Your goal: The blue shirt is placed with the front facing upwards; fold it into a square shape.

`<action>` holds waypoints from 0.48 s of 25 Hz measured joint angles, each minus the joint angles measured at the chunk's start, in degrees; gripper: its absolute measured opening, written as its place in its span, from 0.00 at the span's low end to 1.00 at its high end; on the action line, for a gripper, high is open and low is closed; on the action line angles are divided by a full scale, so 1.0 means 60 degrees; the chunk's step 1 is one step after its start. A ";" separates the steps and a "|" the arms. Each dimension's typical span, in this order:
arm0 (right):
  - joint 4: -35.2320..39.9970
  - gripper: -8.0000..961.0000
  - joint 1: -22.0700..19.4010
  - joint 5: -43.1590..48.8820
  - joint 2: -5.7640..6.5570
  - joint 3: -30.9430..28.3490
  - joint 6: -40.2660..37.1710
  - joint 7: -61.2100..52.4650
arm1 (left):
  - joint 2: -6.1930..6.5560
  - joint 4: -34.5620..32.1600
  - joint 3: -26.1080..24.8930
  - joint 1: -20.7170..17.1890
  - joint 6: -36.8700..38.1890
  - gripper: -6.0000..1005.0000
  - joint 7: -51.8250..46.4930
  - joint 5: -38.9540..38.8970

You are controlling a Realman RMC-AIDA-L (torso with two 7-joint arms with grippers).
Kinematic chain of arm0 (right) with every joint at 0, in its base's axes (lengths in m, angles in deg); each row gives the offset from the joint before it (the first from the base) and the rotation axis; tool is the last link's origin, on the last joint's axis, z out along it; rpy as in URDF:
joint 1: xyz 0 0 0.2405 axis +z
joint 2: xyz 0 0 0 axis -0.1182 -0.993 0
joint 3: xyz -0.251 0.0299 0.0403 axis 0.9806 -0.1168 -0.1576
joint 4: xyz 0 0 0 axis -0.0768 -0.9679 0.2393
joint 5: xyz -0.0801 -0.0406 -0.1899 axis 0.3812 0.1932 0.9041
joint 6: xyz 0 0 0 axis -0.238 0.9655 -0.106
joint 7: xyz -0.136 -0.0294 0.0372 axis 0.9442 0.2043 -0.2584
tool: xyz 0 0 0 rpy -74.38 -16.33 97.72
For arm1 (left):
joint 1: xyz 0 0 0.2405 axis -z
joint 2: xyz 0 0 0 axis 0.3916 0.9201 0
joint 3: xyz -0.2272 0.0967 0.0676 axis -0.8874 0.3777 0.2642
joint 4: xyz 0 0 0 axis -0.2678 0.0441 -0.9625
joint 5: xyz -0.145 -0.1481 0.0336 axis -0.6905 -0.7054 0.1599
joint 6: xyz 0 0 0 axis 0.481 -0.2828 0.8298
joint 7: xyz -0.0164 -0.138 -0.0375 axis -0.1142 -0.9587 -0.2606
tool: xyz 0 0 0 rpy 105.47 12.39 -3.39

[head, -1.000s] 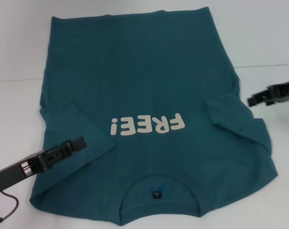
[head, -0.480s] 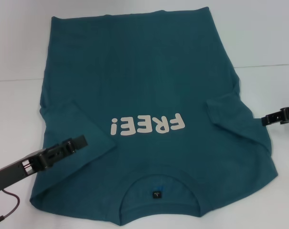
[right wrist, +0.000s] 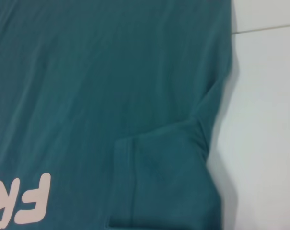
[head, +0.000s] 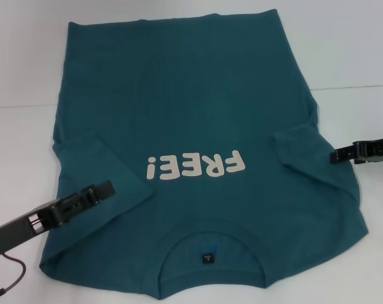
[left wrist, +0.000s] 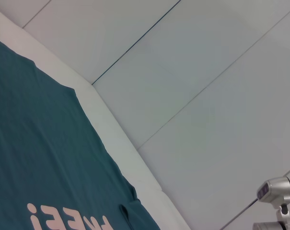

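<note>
— Across the white table (head: 356, 57) I see the blue shirt (head: 191, 114) spread flat, soft matte cotton, both sleeves folded inward.
— Any writing?
— Cream "FREE!" (head: 196, 167), small dark neck label (head: 207, 258).
— Grippers?
— Left gripper (head: 97, 192) over the near sleeve, right gripper (head: 340, 154) at the shirt's edge; I cannot tell either's fingers.

Head view: high, looking forward and down on the whole dark teal-blue cotton T-shirt (head: 191, 158) on the white table (head: 356, 57). Left wrist view: low, oblique, facing the wall. Right wrist view: close above the shirt's sleeve. All three share its cream lettering (head: 196, 166).
</note>
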State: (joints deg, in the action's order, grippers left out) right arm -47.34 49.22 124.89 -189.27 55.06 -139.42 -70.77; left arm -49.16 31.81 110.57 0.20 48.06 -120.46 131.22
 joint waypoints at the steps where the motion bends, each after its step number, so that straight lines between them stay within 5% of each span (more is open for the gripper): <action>1: -0.0081 0.68 0.0035 0.0000 -0.0005 -0.0006 0.0042 -0.0009 | 0.0000 0.0000 0.0000 0.0000 0.0000 0.87 0.0000 0.0000; 12: -0.0286 0.68 0.0091 0.0002 -0.0024 -0.0044 0.0249 -0.0460 | -0.0004 -0.0001 0.0000 0.0022 0.0001 0.87 0.0000 0.0001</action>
State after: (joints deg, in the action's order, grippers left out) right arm -49.05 49.77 124.91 -189.42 54.80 -137.93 -73.53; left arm -49.18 31.80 110.57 0.33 48.06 -120.47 131.22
